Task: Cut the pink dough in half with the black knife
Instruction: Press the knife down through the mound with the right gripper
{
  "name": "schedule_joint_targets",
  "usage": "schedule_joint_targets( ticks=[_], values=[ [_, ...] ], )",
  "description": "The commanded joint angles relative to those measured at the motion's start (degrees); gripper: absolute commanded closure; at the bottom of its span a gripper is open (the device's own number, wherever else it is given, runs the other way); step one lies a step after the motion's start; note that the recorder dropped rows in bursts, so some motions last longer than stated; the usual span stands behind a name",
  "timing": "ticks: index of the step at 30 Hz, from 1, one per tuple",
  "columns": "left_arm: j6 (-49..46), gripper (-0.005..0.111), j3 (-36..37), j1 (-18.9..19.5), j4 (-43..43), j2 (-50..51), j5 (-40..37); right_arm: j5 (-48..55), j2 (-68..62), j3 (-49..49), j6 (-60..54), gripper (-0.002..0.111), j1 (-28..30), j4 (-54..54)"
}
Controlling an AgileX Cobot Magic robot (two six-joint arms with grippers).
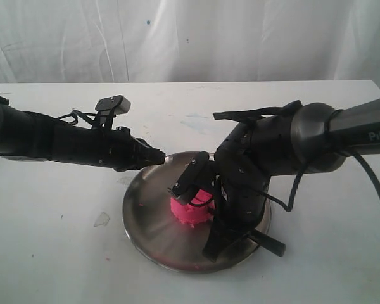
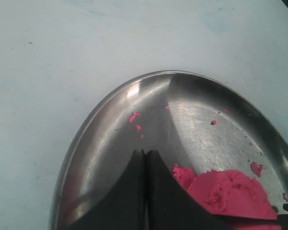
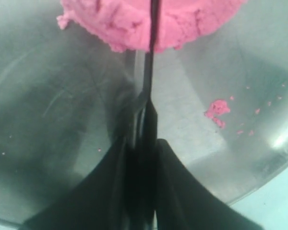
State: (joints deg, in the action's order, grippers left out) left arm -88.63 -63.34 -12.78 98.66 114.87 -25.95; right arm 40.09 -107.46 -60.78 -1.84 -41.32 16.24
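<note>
Right gripper [image 3: 145, 143] clamped on knife [image 3: 151, 57], blade sunk into dough [image 3: 134, 19] ahead; left gripper [image 2: 145, 158] closed, empty, beside dough

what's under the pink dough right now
The pink dough sits on the round steel plate, with pink crumbs scattered on the metal. The black knife, held by the right gripper, is pressed edge-down into it. The plate surface directly beneath is covered.
</note>
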Motion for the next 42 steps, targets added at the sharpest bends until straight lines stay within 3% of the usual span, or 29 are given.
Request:
schedule_joint_targets(
  ticks=[1,8,16,27,34,42],
  values=[
    [0.36,0.107,-0.07,0.05,0.08,-0.69,-0.59,1.64,-0.04,-0.14,-2.51,0.108,-0.37,-1.43],
    [0.36,0.107,-0.07,0.05,-0.31,-0.69,-0.71,2.84,-0.04,-0.14,-4.48,0.108,-0.41,-1.89],
    [2.9,0.107,-0.07,0.05,-2.99,-0.69,-0.79,2.18,-0.04,-0.14,5.15,0.108,-0.41,7.51],
    [4.26,0.107,-0.07,0.05,-3.79,-1.04,-1.34,2.07,-0.04,-2.73,8.29,0.108,-0.3,10.44],
    [9.18,0.107,-0.07,0.05,-11.05,-5.4,-2.05,1.97,-0.04,-2.73,3.93,0.108,-0.3,4.4],
    [22.29,0.107,0.32,0.05,-23.33,-14.27,-0.1,3.07,-0.04,-2.73,-1.02,0.108,-1.64,-0.64]
  ],
)
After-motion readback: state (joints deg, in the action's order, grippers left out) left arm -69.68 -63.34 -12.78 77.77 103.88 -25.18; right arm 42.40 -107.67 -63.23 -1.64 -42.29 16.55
